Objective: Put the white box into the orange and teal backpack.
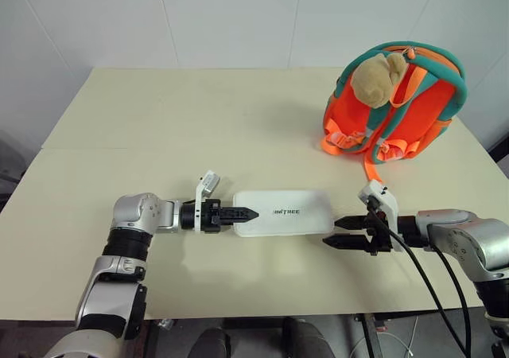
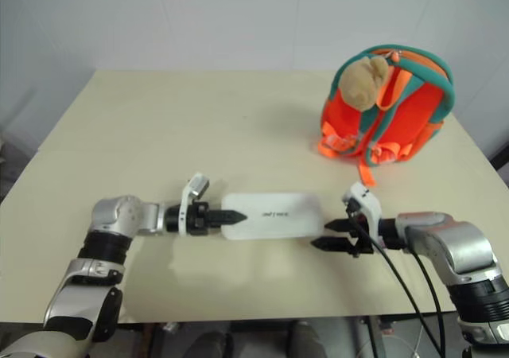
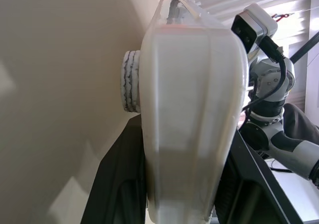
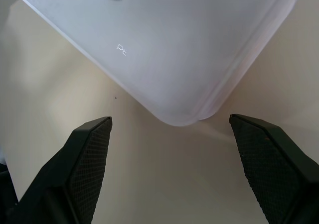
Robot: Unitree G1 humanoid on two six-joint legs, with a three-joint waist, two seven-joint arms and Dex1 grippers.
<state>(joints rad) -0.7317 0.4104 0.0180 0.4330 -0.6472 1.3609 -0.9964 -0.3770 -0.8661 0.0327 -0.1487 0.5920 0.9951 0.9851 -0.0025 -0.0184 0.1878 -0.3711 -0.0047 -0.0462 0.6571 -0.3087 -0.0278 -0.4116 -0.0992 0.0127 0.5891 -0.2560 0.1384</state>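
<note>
The white box [image 1: 286, 212] lies flat on the table near the front, with dark lettering on its top. My left gripper [image 1: 248, 213] comes in level from the left and is shut on the box's left end. In the left wrist view the box [image 3: 194, 109] sits squeezed between the two black fingers. My right gripper [image 1: 339, 232] is open just off the box's right front corner, not touching it; that corner [image 4: 189, 45] lies ahead of its spread fingers. The orange and teal backpack [image 1: 406, 111] stands upright at the back right, a tan plush animal [image 1: 375, 78] hanging on it.
The beige table [image 1: 199, 119] reaches to a white wall at the back. An orange strap [image 1: 371, 165] trails from the backpack toward my right gripper. A black cable [image 1: 421, 274] runs along my right arm.
</note>
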